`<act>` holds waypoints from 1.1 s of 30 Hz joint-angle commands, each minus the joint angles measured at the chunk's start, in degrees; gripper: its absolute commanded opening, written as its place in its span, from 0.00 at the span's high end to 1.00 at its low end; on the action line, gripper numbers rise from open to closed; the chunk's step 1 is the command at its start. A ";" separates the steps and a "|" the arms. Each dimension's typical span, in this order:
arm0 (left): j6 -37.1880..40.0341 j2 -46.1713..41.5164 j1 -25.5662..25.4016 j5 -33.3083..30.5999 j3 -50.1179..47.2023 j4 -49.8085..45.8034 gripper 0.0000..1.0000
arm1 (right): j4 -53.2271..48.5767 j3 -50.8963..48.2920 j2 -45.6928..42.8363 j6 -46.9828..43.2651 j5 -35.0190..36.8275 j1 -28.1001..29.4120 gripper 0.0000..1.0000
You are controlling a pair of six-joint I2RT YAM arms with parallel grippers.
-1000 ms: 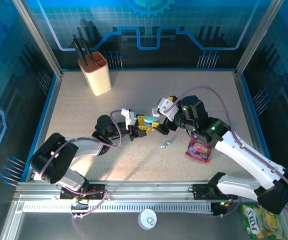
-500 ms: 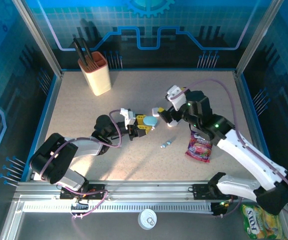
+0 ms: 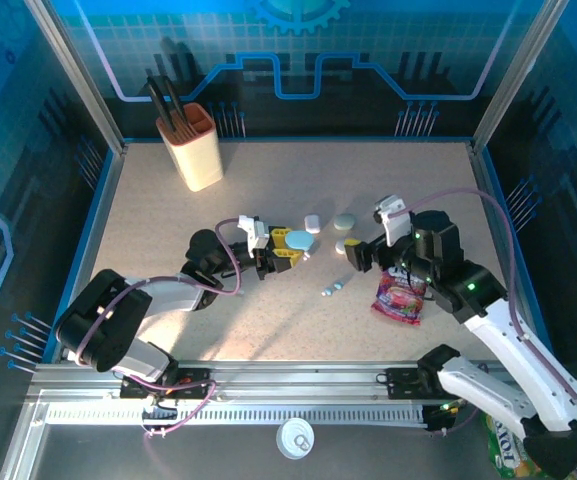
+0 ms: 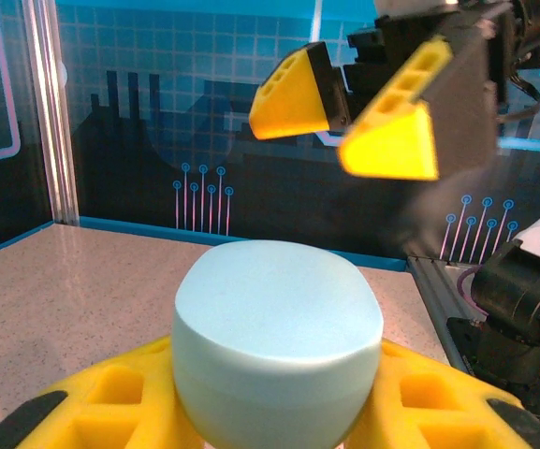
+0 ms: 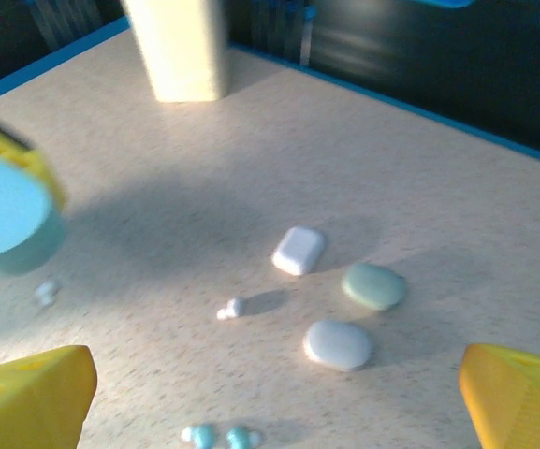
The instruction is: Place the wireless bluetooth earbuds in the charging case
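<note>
Case opening looks to be the step in hand. The yellow-padded left end effector (image 3: pixel 280 250) is closed on a light-blue pebble-shaped plastic charging case (image 4: pixel 277 351) and holds it near the middle of the speckled beige counter (image 3: pixel 168 230). The case's lid looks shut, with a seam running round its lower part. The right end effector (image 4: pixel 340 117) hangs to the right of the case, its yellow fingers spread wide and nothing between them.

A pair of tiny light-blue plastic earbuds (image 5: pixel 220 436) lies on the counter, the two close together, on the near side of the held case and left of a pink candy bag (image 3: pixel 398 297). A tiny white earbud (image 5: pixel 231 307) lies farther off, beside three loose cases: a white rounded-rectangle case (image 5: pixel 299 250), a pale green pebble case (image 5: pixel 373 285) and a white pebble case (image 5: pixel 339 343).

By colour, the blue pair probably belongs to the held case, so it is the sensible target. The buds are small and smooth and would likely skid or pop out of a careless pinch. The right fingers should narrow before coming down, then straddle one bud low against the counter. Approaching from that bud's outer side should avoid sweeping its neighbour away, and the close should be gentle. The lid will probably need opening before anything goes in, and the left grip should present the case level, opening upward.
</note>
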 commanded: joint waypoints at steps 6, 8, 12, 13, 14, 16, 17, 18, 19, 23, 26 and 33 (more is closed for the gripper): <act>-0.57 -0.43 0.14 3.00 0.55 1.72 0.67 | 7.70 2.30 5.62 -10.37 -2.20 11.36 0.00; -0.74 -0.29 0.18 3.07 0.49 1.87 0.67 | 8.44 3.41 8.38 -12.23 -1.62 12.84 0.00; -0.81 -0.41 0.10 3.55 0.33 2.02 0.67 | 9.98 5.61 12.89 -13.90 -0.39 14.02 0.00; -0.76 -0.43 0.17 3.67 0.18 2.05 0.67 | 10.47 5.86 13.44 -13.91 0.00 14.04 0.00; -0.59 -0.62 0.17 3.70 0.05 1.95 0.67 | 11.05 5.98 13.86 -13.91 0.89 13.99 0.00; -0.35 -0.77 0.11 3.76 -0.26 1.82 0.67 | 11.54 6.41 14.40 -14.08 2.24 13.91 0.00; -0.06 -0.97 0.13 3.76 -0.40 1.62 0.67 | 11.73 6.54 14.41 -14.08 2.43 13.61 0.00; 0.10 -1.04 0.16 3.91 -0.55 1.43 0.67 | 11.82 6.54 14.41 -13.94 2.52 13.23 0.00; 0.30 -1.12 0.15 3.93 -0.61 1.26 0.67 | 11.92 6.56 14.32 -13.63 2.32 12.94 0.00; 0.48 -1.01 0.15 4.11 -0.82 1.33 0.67 | 13.48 5.76 13.54 -11.22 0.68 10.85 0.00; 0.21 -0.97 0.17 4.31 -0.91 1.62 0.67 | 14.17 5.47 13.15 -10.07 0.24 9.66 0.00; -0.80 -1.12 0.11 5.38 -0.92 2.40 0.67 | 14.90 6.21 14.44 -8.33 0.58 8.24 0.00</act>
